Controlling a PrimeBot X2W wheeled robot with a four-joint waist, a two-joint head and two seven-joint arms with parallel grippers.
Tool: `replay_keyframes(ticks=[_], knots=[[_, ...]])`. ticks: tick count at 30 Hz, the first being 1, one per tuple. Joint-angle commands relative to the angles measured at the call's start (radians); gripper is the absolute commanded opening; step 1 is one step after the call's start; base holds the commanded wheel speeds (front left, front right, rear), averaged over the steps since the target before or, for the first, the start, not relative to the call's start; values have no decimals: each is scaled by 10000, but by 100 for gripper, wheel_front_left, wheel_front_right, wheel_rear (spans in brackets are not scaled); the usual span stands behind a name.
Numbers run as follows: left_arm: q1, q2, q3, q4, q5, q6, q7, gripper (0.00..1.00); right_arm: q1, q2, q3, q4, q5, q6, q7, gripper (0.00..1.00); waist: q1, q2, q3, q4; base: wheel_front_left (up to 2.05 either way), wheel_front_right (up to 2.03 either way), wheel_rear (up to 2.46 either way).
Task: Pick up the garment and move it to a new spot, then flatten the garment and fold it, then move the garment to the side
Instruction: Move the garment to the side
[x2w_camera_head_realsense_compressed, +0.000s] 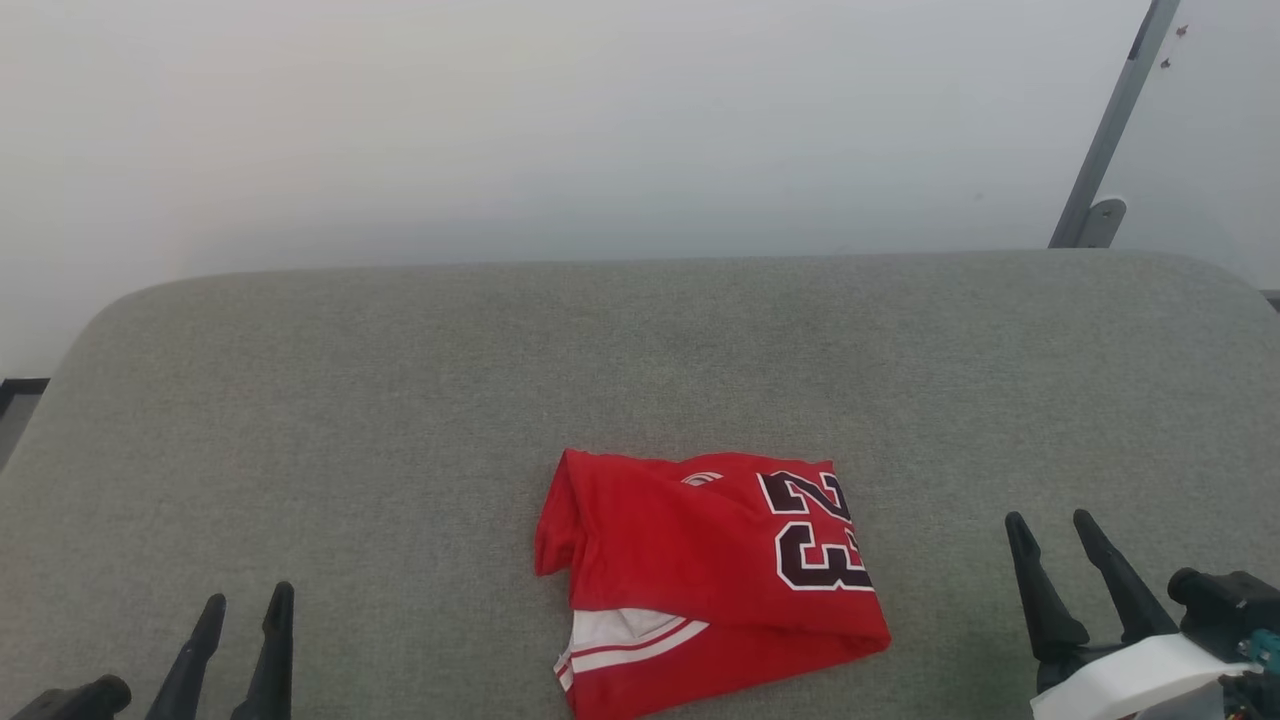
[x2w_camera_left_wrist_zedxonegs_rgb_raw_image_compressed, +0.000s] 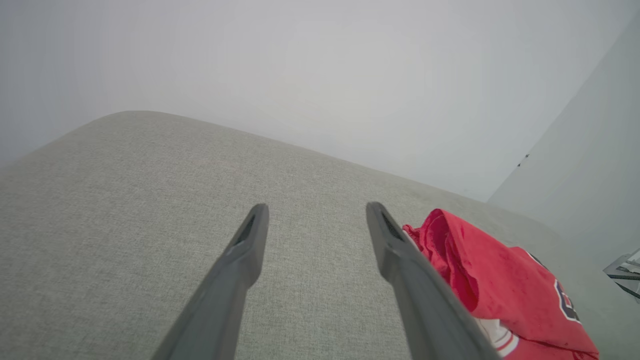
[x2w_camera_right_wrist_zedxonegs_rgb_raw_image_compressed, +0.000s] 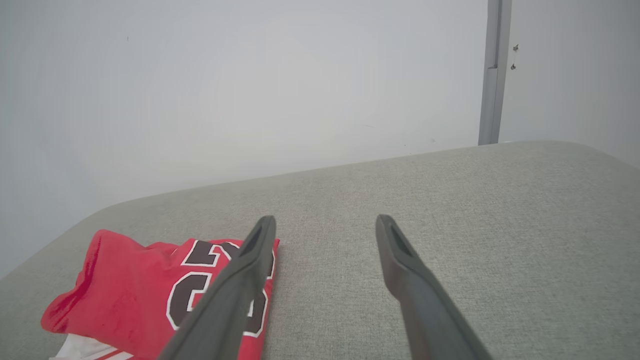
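Note:
The garment (x2w_camera_head_realsense_compressed: 700, 570) lies folded into a rough square on the grey fabric surface (x2w_camera_head_realsense_compressed: 400, 400), near its front middle, with the dark "23" facing up on its right side and a white striped sleeve end at its lower left. The left wrist view has the garment (x2w_camera_left_wrist_zedxonegs_rgb_raw_image_compressed: 500, 285) at the right, and the right wrist view has the garment (x2w_camera_right_wrist_zedxonegs_rgb_raw_image_compressed: 145, 295) at the lower left. My left gripper (x2w_camera_head_realsense_compressed: 245, 600) is open, low at the left and well apart from the cloth. My right gripper (x2w_camera_head_realsense_compressed: 1050, 520) is open to the right of it, holding nothing.
A pale wall rises behind the surface's far edge. A grey metal post (x2w_camera_head_realsense_compressed: 1110, 130) leans at the back right and appears again as the post (x2w_camera_right_wrist_zedxonegs_rgb_raw_image_compressed: 492, 75) in the right wrist view. Bare grey fabric stretches to the left, right and behind the garment.

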Motion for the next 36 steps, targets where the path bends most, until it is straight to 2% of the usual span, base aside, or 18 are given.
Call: replay_keyframes(ticks=[1, 23, 31, 36], knots=[[103, -25, 32, -31, 45, -41, -44, 100, 105, 36, -25, -34, -58, -5, -57, 100, 0, -1, 4, 3, 0, 0, 0], [36, -21, 274, 23, 592, -40, -44, 100, 161, 66, -134, -114, -329, -5, -59, 100, 0, -1, 47, 38, 0, 0, 0], [-6, 150, 550, 49, 1413, -41, -44, 100, 79, -106, -38, 12, -398, -5, -58, 100, 0, -1, 26, 94, 0, 0, 0], [-57, 41, 813, -8, 2022, -41, -44, 100, -2, -222, -36, 119, -490, -5, -53, 100, 0, -1, 9, 97, 0, 0, 0]])
